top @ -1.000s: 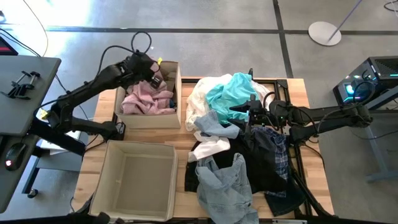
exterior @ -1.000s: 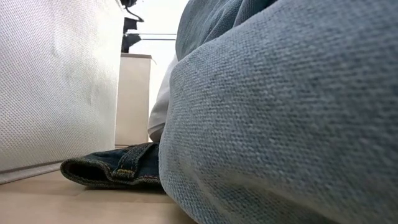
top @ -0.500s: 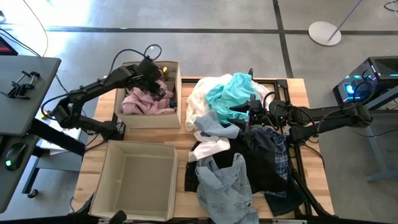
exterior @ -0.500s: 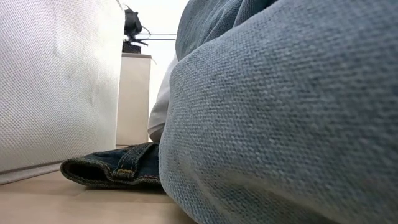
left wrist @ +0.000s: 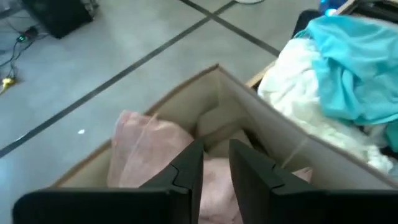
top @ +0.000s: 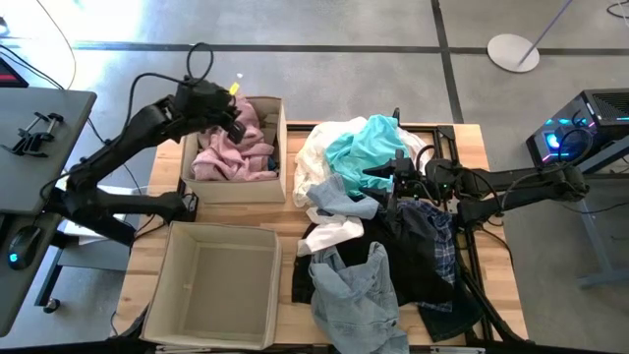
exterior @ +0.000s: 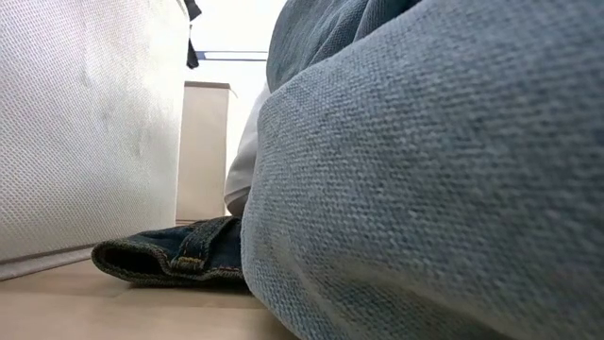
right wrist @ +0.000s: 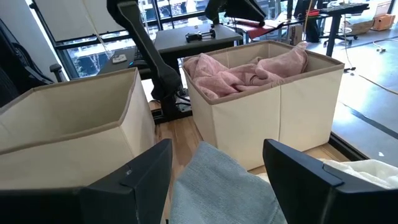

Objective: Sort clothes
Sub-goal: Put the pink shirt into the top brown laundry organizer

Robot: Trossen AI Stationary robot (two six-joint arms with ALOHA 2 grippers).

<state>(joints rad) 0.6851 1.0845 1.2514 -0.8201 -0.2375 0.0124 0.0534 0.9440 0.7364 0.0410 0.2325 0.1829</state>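
Left gripper [top: 234, 120]: up over the far bin [top: 281, 147], right above the pink garment [top: 236, 152]; in its wrist view the two fingers [left wrist: 186, 171] stand close together with a narrow gap, nothing between them.
Pink garment: heaped inside the far bin, rising to its rim.
Near bin [top: 177, 285]: just beside the far bin, towards the table's front edge.
Right gripper [top: 378, 175]: at the clothes pile [top: 378, 226], by the turquoise garment [top: 364, 143]; fingers [right wrist: 140, 174] spread wide, pale blue denim [right wrist: 217, 186] lying between them, but whether they touch it I cannot tell.
Clothes pile: on the table [top: 162, 231] beside the bins, white, turquoise, black, plaid and pale denim tangled together.
Low view: filled by pale denim, a dark denim hem [exterior: 175, 255] on the tabletop.
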